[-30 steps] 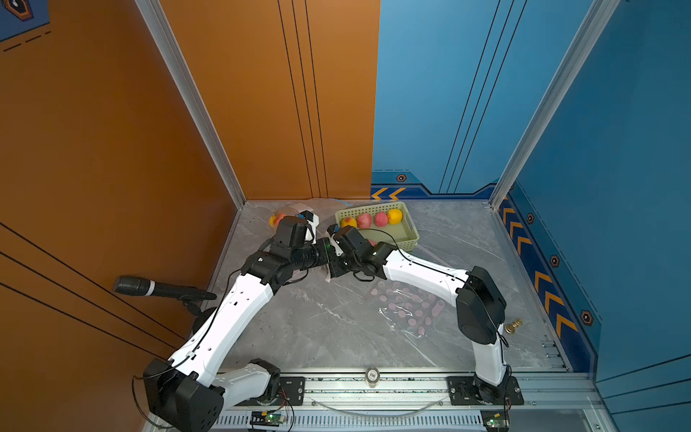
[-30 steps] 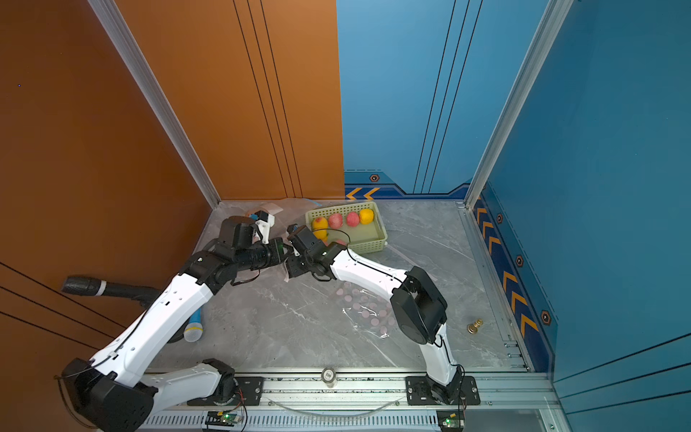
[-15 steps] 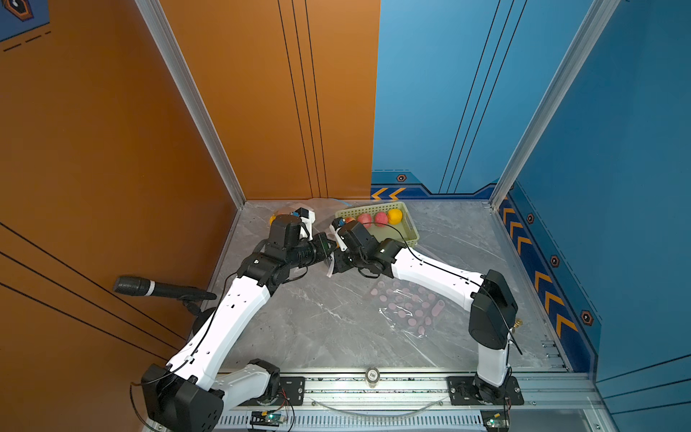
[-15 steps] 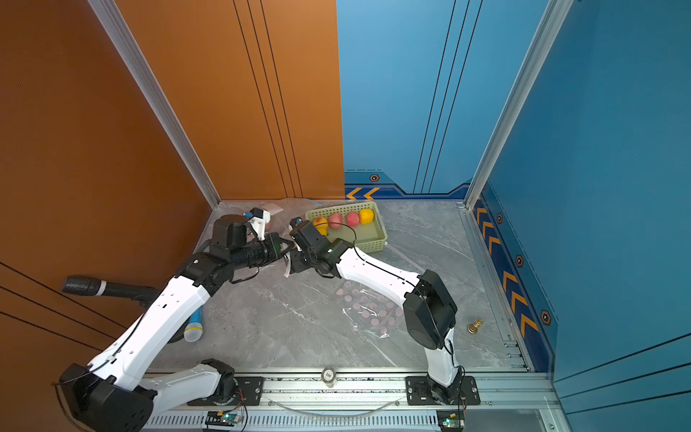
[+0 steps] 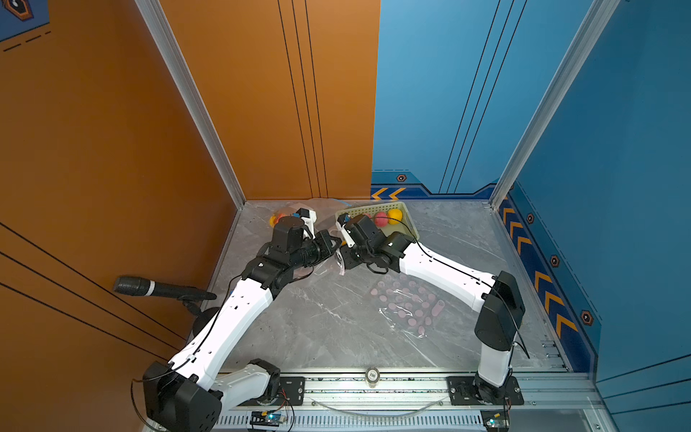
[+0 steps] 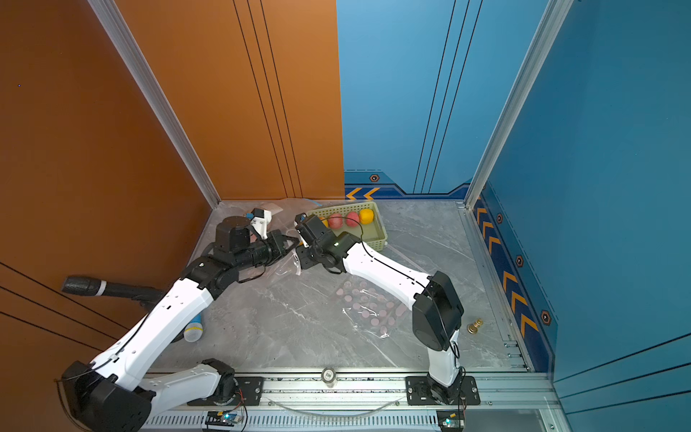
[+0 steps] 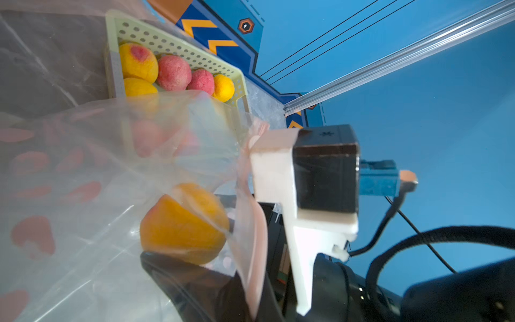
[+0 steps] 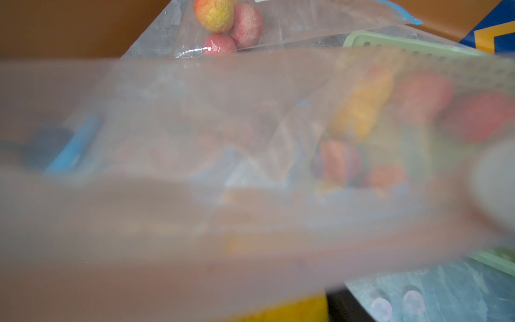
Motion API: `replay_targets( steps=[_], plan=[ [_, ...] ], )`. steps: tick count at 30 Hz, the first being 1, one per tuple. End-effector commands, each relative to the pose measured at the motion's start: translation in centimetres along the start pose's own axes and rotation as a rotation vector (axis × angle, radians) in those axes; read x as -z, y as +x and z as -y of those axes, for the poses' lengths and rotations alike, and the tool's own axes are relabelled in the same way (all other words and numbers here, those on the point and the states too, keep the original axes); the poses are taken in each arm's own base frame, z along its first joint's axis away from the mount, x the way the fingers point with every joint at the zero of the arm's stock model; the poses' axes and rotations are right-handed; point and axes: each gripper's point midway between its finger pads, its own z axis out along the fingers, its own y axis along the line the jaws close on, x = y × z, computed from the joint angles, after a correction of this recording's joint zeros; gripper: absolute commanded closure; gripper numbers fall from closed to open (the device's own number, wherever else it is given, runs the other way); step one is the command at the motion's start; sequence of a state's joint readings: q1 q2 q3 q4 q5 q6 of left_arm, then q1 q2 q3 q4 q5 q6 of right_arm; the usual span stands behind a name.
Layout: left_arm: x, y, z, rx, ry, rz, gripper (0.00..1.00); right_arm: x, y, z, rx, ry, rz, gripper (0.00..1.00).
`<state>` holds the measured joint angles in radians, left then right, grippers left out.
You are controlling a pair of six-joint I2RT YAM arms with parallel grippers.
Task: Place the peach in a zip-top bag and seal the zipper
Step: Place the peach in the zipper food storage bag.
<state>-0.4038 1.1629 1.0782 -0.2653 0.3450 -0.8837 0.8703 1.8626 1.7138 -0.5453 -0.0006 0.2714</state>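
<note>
Right end effector (image 5: 341,258) now nearer basket (image 5: 410,221), zip-top bag (image 8: 250,195) across camera

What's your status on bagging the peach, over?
Left gripper shut on bag rim. Right gripper at the mouth, jaws unclear. Peach at bag mouth, zipper not sealed. Bag film blurs the right wrist view.

Top views look down on the whole table (image 5: 329,329); close-up wrist views share the bag (image 7: 83,167) and basket (image 7: 178,50).
</note>
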Motion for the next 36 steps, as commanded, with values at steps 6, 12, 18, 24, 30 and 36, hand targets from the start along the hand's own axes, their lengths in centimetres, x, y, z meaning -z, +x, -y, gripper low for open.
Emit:
replay_targets(
  steps=[6,12,18,24,30,36],
  plan=[
    [-2.1,2.0,-0.2,0.054,0.032,-0.094,1.0,7.4,-3.6,-5.8,0.157,-0.381,0.186,0.5],
    [-2.1,2.1,1.4,0.044,0.073,-0.112,1.0,6.4,-3.7,-5.3,0.082,-0.514,0.191,0.5],
    [-1.4,1.9,1.8,0.03,0.079,-0.091,1.0,3.7,-2.5,-4.4,0.009,-0.488,0.116,0.48],
    [-0.5,0.9,1.5,0.02,0.073,-0.056,1.0,3.8,-1.4,-3.5,0.079,-0.341,0.079,0.24],
    [0.5,0.4,0.6,0.004,0.039,-0.038,1.0,6.2,-3.0,-2.2,0.111,-0.248,0.143,0.16],
    [1.3,0.8,-1.1,-0.032,-0.034,-0.035,1.0,9.1,-4.7,-0.8,0.116,-0.17,0.223,0.2]
  ],
)
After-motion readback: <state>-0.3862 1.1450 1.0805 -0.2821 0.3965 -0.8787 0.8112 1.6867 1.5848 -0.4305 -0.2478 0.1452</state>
